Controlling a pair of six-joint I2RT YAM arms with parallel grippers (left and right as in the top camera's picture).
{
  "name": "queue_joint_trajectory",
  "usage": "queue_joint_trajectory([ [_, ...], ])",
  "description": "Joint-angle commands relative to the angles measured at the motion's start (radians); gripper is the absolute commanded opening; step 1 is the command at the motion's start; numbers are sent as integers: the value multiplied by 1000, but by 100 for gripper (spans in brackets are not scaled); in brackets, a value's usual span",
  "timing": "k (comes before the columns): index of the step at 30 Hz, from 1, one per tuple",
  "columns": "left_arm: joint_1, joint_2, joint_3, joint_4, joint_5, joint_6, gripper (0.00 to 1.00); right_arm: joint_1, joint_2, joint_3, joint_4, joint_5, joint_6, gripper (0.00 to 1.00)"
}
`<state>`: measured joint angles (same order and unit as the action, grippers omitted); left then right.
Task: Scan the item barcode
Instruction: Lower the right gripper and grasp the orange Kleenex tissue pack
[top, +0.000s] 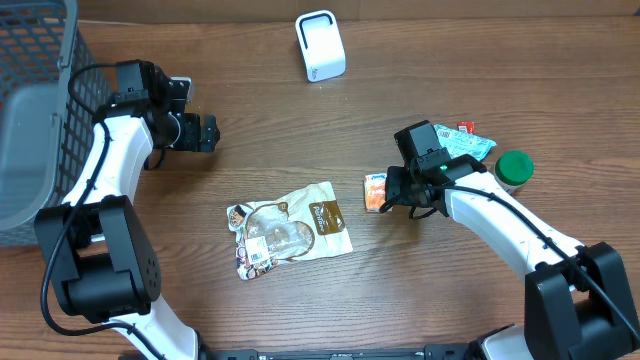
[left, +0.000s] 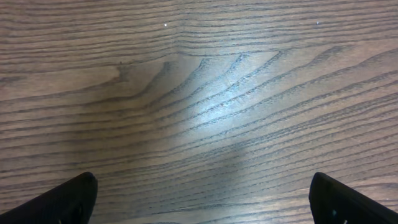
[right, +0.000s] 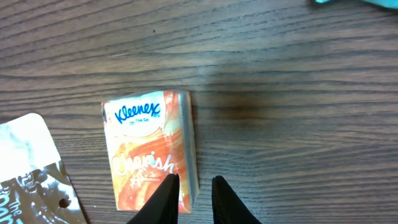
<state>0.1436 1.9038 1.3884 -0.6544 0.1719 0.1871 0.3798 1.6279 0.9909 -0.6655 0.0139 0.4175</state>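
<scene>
The item is an orange and white Kleenex tissue pack (top: 375, 192) (right: 146, 146) lying flat on the wooden table at centre right. My right gripper (top: 396, 196) (right: 194, 180) is down at its right edge. The jaws are drawn narrow and straddle that edge, with one fingertip over the pack's top face and the other just off its side. A white barcode scanner (top: 320, 45) stands at the back centre. My left gripper (top: 205, 133) (left: 202, 199) hovers wide open at the left, with only bare wood under it.
A brown and white snack bag (top: 290, 228) (right: 31, 174) lies left of the tissue pack. A teal packet (top: 468, 147) and a green-lidded jar (top: 515, 168) sit behind the right arm. A grey wire basket (top: 30, 120) fills the far left.
</scene>
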Motion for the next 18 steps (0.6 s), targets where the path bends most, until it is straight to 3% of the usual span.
queue_joint_trajectory([
  [1, -7, -34, 21, 1, 4, 8, 100, -5, -14, -9, 6, -16, -5, 19],
  [18, -7, -34, 21, 2, 4, 8, 100, -4, 34, -10, 11, -22, -29, 23],
])
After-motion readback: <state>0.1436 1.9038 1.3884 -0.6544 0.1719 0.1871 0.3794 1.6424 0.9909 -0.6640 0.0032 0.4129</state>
